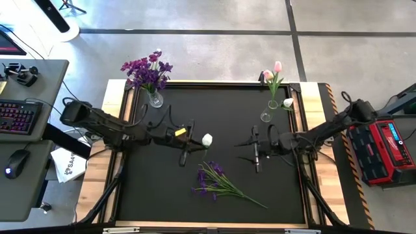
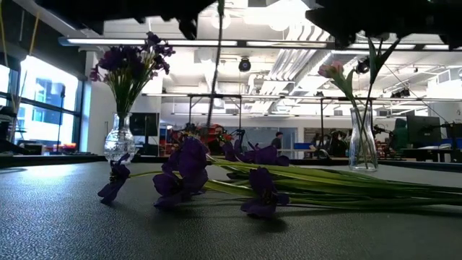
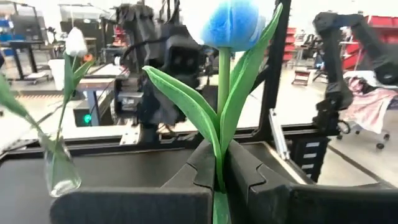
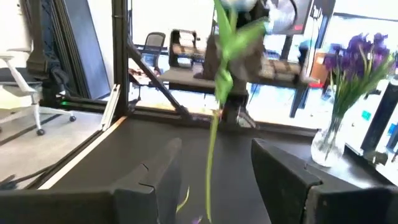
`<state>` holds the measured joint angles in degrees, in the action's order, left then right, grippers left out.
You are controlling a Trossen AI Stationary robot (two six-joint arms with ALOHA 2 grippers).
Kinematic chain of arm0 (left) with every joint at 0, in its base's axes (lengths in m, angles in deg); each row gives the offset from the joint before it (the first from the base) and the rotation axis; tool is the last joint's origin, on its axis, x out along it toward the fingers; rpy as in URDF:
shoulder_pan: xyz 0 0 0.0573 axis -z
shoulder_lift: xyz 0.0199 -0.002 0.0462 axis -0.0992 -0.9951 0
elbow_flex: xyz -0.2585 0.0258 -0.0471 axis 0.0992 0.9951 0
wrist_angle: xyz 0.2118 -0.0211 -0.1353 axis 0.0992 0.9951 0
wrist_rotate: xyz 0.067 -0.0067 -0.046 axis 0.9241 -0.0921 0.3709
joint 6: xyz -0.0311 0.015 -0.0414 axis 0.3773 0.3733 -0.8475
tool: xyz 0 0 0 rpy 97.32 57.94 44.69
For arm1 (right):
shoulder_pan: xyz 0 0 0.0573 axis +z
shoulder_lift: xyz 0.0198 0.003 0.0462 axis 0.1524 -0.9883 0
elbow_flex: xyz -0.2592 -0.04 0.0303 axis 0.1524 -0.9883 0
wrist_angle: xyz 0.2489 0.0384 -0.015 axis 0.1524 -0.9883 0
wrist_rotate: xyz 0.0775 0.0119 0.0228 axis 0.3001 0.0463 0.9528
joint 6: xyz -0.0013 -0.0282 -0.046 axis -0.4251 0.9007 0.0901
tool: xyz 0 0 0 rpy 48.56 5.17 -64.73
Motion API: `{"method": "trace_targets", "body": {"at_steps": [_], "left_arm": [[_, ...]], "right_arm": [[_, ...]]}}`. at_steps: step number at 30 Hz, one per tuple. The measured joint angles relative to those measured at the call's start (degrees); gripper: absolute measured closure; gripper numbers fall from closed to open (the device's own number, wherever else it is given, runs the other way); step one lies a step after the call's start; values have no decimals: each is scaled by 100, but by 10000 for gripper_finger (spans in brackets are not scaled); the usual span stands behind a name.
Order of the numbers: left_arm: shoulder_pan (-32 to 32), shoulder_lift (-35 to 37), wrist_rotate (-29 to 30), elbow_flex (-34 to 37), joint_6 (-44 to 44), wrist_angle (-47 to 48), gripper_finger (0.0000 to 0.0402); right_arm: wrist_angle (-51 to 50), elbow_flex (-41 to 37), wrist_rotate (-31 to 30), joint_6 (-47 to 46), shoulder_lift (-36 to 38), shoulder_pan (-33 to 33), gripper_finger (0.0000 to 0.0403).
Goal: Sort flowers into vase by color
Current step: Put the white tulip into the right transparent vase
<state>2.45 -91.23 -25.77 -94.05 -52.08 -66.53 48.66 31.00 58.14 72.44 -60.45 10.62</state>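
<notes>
My left gripper (image 1: 187, 140) hangs over the mat's middle, shut on a white tulip (image 1: 207, 139) with slim green leaves (image 3: 186, 102); its bud (image 3: 233, 25) tips toward the right arm. My right gripper (image 1: 255, 151) waits open, level, a short way to the tulip's right, and its wrist view shows the stem (image 4: 211, 155) ahead of its fingers, apart from them. A bunch of purple flowers (image 1: 218, 182) lies flat on the mat nearer the front (image 2: 191, 170). A glass vase of purple blossoms (image 1: 155, 97) stands far left. A vase with pink tulips (image 1: 273, 103) stands far right. My left gripper pinches the tulip's green stem (image 3: 219, 177) between its two fingers (image 3: 199, 168), just below where the leaves branch off. The tulip is lifted clear of the mat. Bud and leaves rise past the fingertips, and the lower stem (image 2: 213, 87) hangs free beneath.
A white bud (image 1: 288, 103) stands in the pink tulips' vase (image 2: 363, 141). A raised wooden rim (image 1: 123, 97) frames the black mat. A desk with keyboard and mouse (image 1: 19, 117) is left of the table, a red case (image 1: 383, 149) right.
</notes>
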Motion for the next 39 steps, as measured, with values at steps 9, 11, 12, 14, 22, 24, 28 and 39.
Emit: {"method": "trace_targets", "body": {"at_steps": [9,11,12,14,22,24,28,39], "left_arm": [[-217,-414,63,-127,-88,-51,401],[-217,-453,67,-153,-81,-52,401],[-217,-458,67,-153,-56,-52,401],[-214,-454,70,-153,17,-53,401],[-214,-454,93,-153,70,-76,401],[-214,-454,99,-153,70,-73,401],[-212,-454,106,-153,68,-63,401],[-212,-419,106,-153,68,214,303]], "right_arm": [[-41,1172,271,171,-804,-410,168],[-339,1440,282,-1,-889,-496,156],[-535,1568,280,-79,-931,-530,153],[-965,1794,268,-161,-1025,-567,151],[-1307,2630,236,-131,-1745,-608,171],[-1483,2787,104,-93,-1820,-628,183],[-1712,2985,-17,-97,-1842,-657,223],[-1877,3012,-22,-64,-1793,-657,394]]}}
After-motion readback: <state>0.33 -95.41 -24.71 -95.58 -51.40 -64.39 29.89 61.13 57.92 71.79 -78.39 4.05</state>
